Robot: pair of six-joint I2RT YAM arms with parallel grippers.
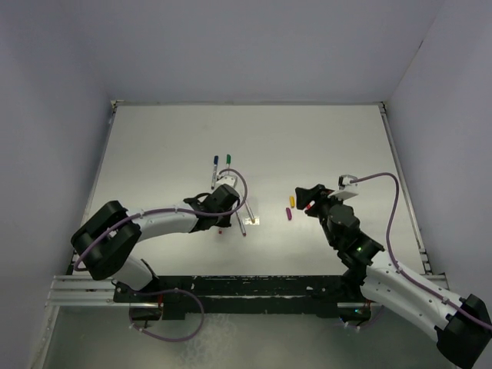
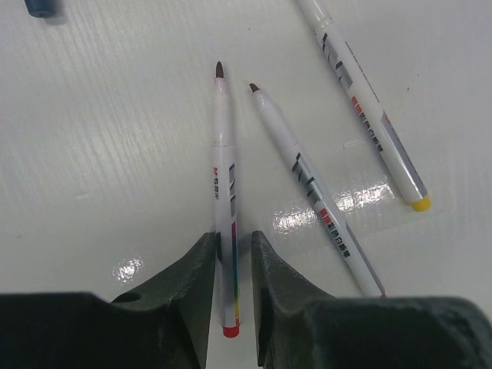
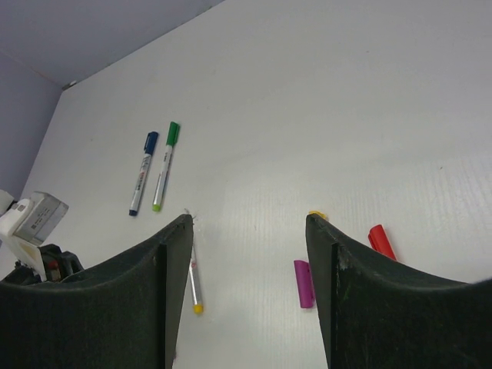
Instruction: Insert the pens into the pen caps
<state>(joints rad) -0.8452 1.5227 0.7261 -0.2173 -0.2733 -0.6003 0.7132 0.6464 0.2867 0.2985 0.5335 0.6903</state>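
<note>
Top external view: the left end effector (image 1: 217,209) sits low over the tabletop (image 1: 323,146), left of centre, with uncapped pens lying around it. The right end effector (image 1: 305,197) is right of centre, just beside the yellow cap (image 1: 292,201) and the magenta cap (image 1: 288,214). Farther back, the blue-capped pen (image 1: 214,172) and the green-capped pen (image 1: 227,164) lie side by side, apart from both arms.

Left wrist view: the fingers (image 2: 188,292) stand narrowly apart and straddle the red-ended pen (image 2: 224,177), which lies flat on the tabletop. A sliver of gap shows along one side of the pen, so it is not clamped. A second pen (image 2: 307,184) lies just beside it with its tip uncapped, the two tips close together. The yellow-ended pen (image 2: 369,123) lies farther to that side.

Right wrist view: this end effector's fingers are spread wide and hold nothing. The magenta cap lies on the tabletop between them. The yellow cap is partly hidden at one finger's inner edge. The red cap (image 3: 380,240) shows just over that same finger.
</note>
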